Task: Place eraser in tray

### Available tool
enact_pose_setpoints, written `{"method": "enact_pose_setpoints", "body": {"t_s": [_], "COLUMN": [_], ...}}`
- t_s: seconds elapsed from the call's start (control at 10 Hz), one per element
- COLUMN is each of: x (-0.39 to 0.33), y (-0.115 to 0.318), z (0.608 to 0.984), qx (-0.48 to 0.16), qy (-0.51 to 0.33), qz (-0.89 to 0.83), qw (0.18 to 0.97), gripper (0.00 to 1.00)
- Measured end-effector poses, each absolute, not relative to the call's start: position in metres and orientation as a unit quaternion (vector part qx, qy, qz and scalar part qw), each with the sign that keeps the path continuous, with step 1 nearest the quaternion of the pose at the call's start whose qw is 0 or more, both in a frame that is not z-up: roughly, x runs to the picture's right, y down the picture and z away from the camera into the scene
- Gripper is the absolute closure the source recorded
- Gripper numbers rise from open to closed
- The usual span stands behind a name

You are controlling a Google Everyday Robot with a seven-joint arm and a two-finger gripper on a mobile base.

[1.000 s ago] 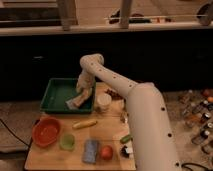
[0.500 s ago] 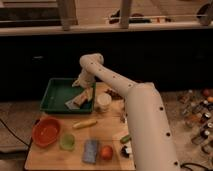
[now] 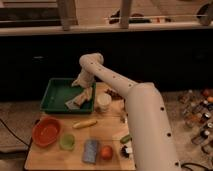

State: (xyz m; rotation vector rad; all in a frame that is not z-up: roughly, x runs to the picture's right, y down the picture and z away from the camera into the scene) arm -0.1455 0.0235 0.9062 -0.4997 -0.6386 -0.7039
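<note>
While the gripper (image 3: 84, 89) hangs open, the eraser (image 3: 88, 97) lies just below, against the tray (image 3: 52, 97) right wall

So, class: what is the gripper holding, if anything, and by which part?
It is holding nothing. The gripper is at the tray's right edge, close above the eraser, but no hold shows.

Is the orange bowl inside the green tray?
No, the bowl sits on the table outside the tray; the hand is at the tray's right rim.
</note>
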Motion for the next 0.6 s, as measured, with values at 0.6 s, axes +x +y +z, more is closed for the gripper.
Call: {"method": "enact_pose_setpoints", "body": {"t_s": [0.6], "x": [-0.1453], "y": [0.0198], "z": [0.9036], "qx": [-0.226], "qy": [-0.301], "qz": [-0.347], "qw": [0.859], "gripper": [0.20]}}
